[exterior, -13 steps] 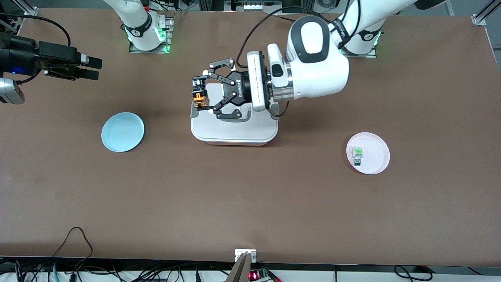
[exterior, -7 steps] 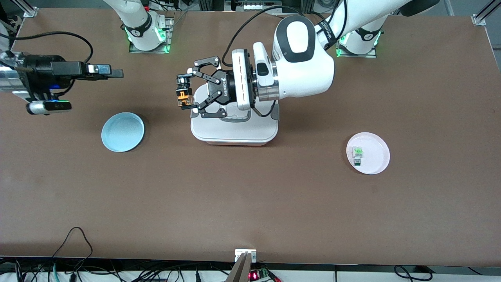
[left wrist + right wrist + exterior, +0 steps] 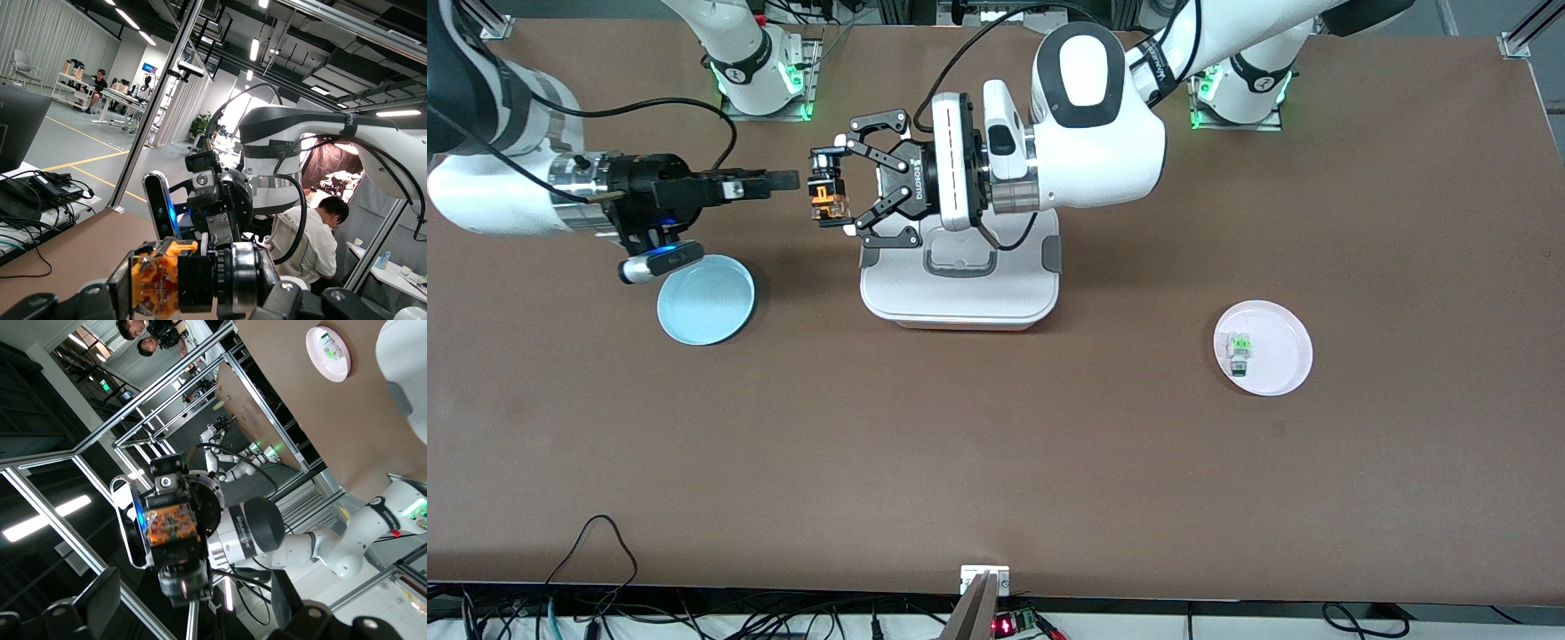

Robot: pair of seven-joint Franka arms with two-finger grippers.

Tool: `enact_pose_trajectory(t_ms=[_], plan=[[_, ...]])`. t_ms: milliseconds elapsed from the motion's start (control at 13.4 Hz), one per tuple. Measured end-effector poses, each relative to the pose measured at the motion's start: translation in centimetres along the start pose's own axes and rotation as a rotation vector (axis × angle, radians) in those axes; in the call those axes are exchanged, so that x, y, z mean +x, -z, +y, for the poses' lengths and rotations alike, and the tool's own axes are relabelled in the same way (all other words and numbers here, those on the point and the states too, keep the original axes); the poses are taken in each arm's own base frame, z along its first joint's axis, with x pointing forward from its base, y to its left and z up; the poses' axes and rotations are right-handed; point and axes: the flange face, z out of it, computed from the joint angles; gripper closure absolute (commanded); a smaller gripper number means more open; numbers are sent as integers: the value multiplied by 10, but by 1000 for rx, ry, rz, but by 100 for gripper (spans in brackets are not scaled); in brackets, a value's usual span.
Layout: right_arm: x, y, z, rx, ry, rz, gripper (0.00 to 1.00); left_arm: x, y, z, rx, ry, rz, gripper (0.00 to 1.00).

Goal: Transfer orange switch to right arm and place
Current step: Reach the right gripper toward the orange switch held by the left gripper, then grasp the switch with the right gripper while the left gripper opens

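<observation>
The orange switch (image 3: 823, 201), a small black block with orange parts, is up in the air in my left gripper (image 3: 829, 194), which is shut on it over the table beside the white box. It also shows in the left wrist view (image 3: 157, 283), gripped by my left gripper (image 3: 190, 290). My right gripper (image 3: 783, 182), slim and black with a blue light, is level with the switch, with its tips just short of it. In the right wrist view the right gripper (image 3: 193, 593) is open, and the switch (image 3: 170, 523) sits ahead between its spread fingers.
A white lidded box (image 3: 960, 298) sits mid-table under the left wrist. A light blue plate (image 3: 705, 300) lies below the right gripper. A pink plate (image 3: 1285, 356) toward the left arm's end holds a white-and-green component (image 3: 1238, 347).
My left gripper has carried the switch toward the right arm's end of the table. My right arm has swung in from the table's edge until its fingertips nearly reach the switch.
</observation>
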Motion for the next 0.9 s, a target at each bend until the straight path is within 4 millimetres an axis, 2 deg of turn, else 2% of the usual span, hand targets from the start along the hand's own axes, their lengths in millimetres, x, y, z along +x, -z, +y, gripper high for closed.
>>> enact_pose_trajectory(t_ms=[300,449,599,824,899], plan=[[0,-23,-4,53,-49,6,0,-2,-2,2,-4,7,1,100],[1,-32,-2,68,-66,1,6,-2,-4,4,-6,7,-1,100],[5,-37,0,81,-83,-5,33,-3,-4,3,-6,7,-1,100],[9,-40,3,84,-108,-9,91,-3,-3,2,-4,6,-2,100],[9,-40,3,84,-114,-9,100,-3,-3,2,-4,6,-2,100]])
